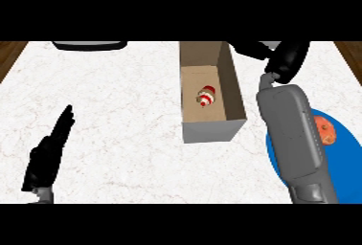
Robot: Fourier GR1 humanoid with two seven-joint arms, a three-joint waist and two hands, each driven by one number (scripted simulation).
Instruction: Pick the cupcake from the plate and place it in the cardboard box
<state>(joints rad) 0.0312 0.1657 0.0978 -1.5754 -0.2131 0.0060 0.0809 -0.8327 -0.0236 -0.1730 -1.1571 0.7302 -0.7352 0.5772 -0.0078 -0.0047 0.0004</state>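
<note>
Already the cupcake (204, 96) lies on its side on the floor of the cardboard box (209, 130), about mid-length, red-and-white wrapper showing, nothing touching it. So the placing step looks done, judging from how things lie; what's in hand is the release/retreat.

Right robot hand (286, 60) sits just past the box's right wall near the far corner, above the worktop (120, 143), w/ its grey forearm running back over the blue plate (344, 158). Fingers look curled downward, but can't tell if they're closed or only relaxed; nothing visible in them. An orange item (326, 132) is on the plate beside the forearm, partly hidden, can't identify it.

Left robot hand (50, 148) rests at the left edge, fingers straight and pressed together, pointing away, holding nothing.

Next move, as a judgement: 1 thing only – pull the right arm back toward the body w/o clipping the box wall or sweeping the orange item off the plate. Box is light-looking, so a nudge could shift it.
</note>
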